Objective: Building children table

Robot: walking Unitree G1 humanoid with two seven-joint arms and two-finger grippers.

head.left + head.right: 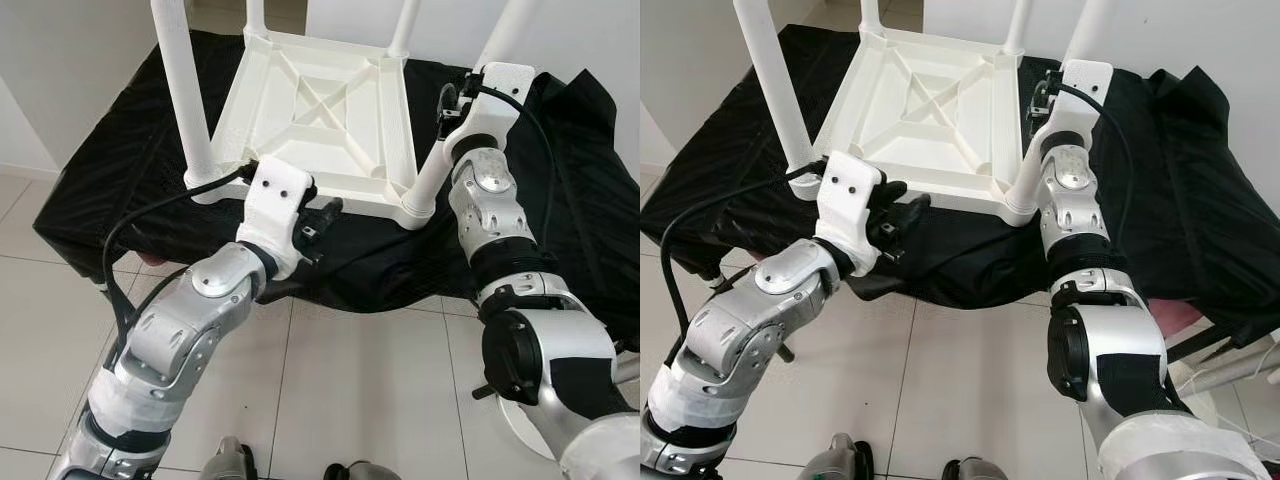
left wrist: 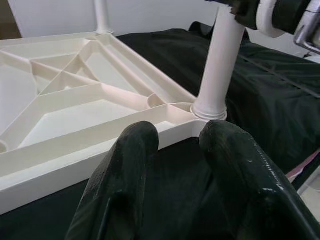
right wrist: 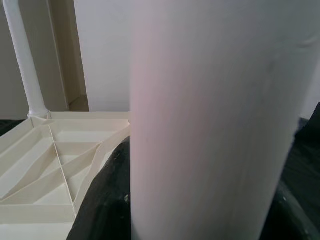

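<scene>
Four legs point straight up from the overturned table point(image 1: 320, 120); right pincer point(image 1: 455, 105) clamps the near-right leg point(image 1: 432, 175), left pincer point(image 1: 322, 218) parted.

A white plastic children's table point(image 1: 320, 115) lies upside down on a surface draped in black cloth point(image 1: 110, 160). Its square underside faces up, with raised ribs forming an X inside a frame. Four round white legs stand upright in the corner sockets: near left leg point(image 1: 188, 95), near right leg point(image 1: 428, 185), far left leg point(image 1: 255, 14), far right leg point(image 1: 404, 27).
</scene>
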